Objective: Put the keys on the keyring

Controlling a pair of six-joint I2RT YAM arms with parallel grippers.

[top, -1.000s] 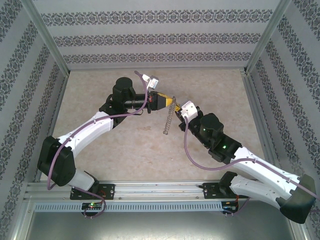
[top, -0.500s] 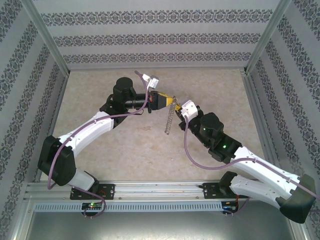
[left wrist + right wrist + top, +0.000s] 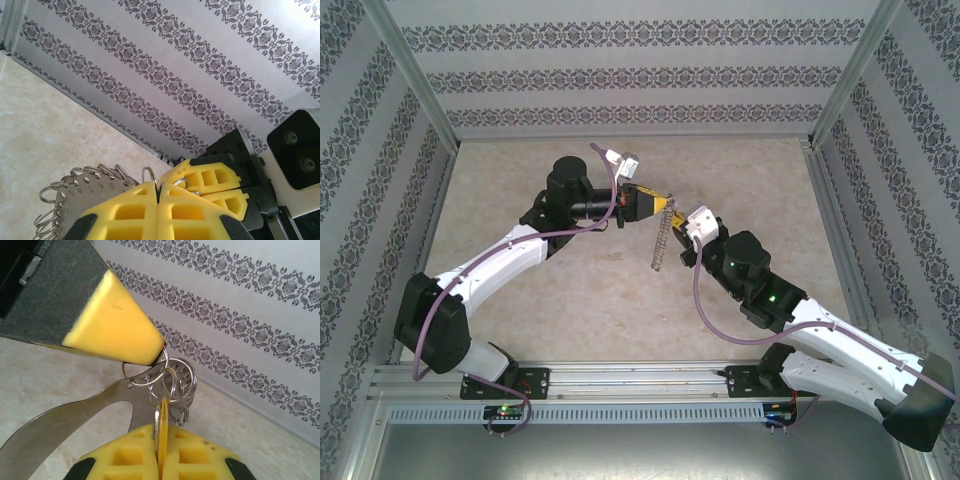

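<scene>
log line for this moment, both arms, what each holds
left end effector: shut on bunch of thin grey metal rings | right end effector: shut on thin brass-coloured key, tip at the rings

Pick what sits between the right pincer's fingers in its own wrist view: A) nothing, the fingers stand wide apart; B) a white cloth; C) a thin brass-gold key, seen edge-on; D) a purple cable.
C: the right pincer has its yellow fingers pressed together on a thin brass-gold key, which stands edge-on just below the loops of the keyring.
</scene>
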